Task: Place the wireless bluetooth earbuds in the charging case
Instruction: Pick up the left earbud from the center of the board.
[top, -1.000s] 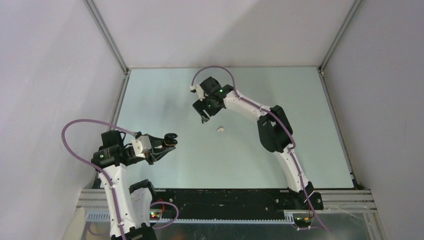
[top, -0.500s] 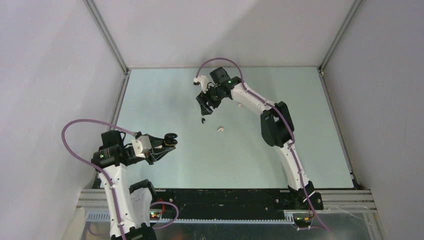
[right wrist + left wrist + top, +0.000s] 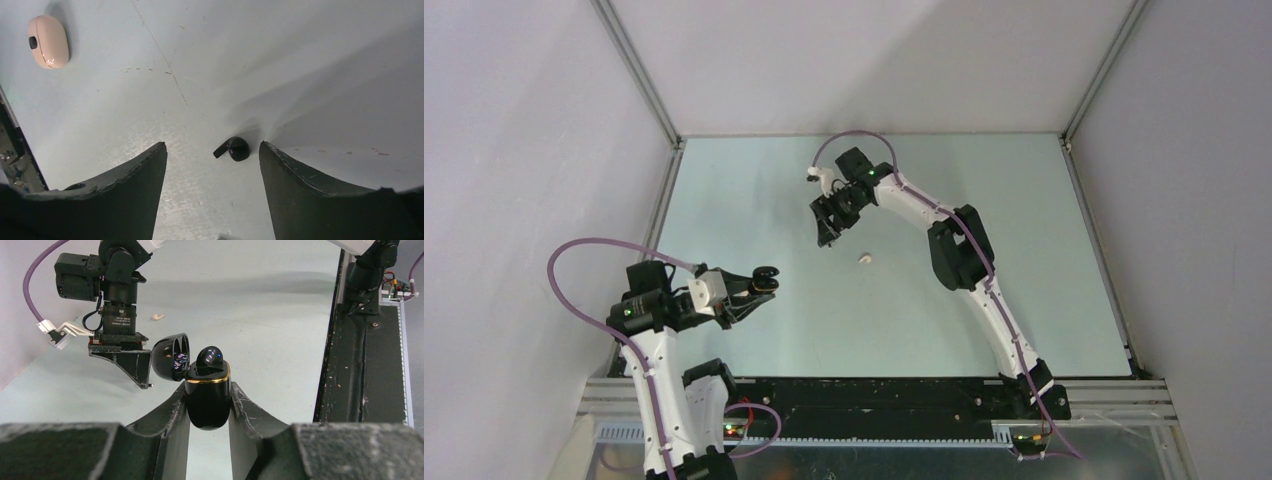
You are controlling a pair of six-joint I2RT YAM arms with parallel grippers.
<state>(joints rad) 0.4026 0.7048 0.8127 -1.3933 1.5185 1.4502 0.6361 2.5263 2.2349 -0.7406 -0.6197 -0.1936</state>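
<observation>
My left pincer (image 3: 207, 392) is clamped on the glossy black charging case (image 3: 208, 407) (gold rim, rounded lid swung open), with one shiny black earbud (image 3: 210, 357) seated inside; my right pincer (image 3: 211, 148) stands apart over the matte, scuffed counter (image 3: 310, 65); a second black earbud (image 3: 235, 148), bean-shaped with a short stem, lies between its fingers, untouched; a smooth beige earbud (image 3: 48, 41) lies well off.

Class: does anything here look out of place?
One small black plastic earbud lies loose on the pale table under the open right gripper, outside the glossy black open-lidded charging case held by the left gripper.
</observation>
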